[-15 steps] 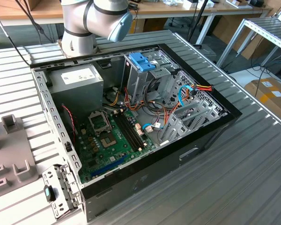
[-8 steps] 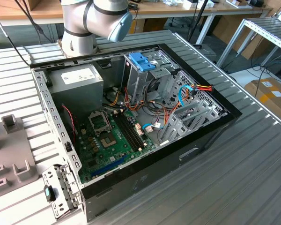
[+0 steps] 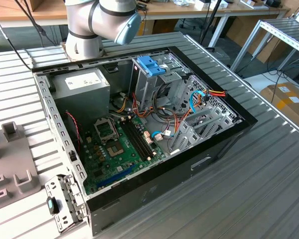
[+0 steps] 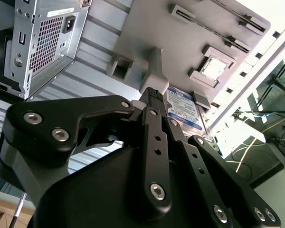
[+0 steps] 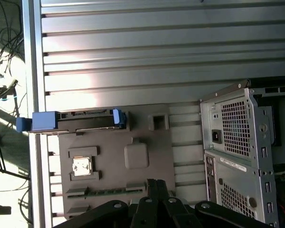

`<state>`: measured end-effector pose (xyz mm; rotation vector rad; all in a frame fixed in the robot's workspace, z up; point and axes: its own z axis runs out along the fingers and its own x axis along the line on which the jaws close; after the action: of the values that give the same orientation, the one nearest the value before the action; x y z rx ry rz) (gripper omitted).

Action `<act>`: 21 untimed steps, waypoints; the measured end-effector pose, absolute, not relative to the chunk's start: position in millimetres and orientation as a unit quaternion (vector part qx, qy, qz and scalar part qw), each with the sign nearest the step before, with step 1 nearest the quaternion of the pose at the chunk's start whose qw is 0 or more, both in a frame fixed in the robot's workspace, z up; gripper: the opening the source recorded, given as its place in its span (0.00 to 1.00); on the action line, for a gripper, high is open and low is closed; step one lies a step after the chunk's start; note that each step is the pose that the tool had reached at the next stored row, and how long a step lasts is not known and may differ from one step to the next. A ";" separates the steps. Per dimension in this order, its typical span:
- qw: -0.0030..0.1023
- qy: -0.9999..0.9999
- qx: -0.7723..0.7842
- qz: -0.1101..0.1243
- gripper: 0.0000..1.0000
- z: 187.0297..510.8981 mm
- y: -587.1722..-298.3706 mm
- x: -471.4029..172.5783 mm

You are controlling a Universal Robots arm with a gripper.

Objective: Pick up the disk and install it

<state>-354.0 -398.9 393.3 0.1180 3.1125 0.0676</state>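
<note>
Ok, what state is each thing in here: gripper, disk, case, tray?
Gripper: shut, holding nothing, apart from the disk.
Disk: standing on edge at the tray's rim, not yet installed.
Case: lying on its side, open, panel off.
Tray: flat on the table beside the case.

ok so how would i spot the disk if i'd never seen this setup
Find the grey fixture plate lying on the ribbed table beside the computer case. The disk stands on edge along one side of it: a dark slab, the only part there with bright blue ends.
</note>
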 end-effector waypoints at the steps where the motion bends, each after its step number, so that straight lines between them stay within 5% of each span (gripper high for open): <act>1: 0.013 0.999 0.038 0.022 0.11 393.3 -399.0 -354.2; 21: 0.013 0.999 0.038 0.022 0.11 393.3 -398.9 -361.8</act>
<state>-361.8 -398.9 393.3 0.1179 3.1125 0.0676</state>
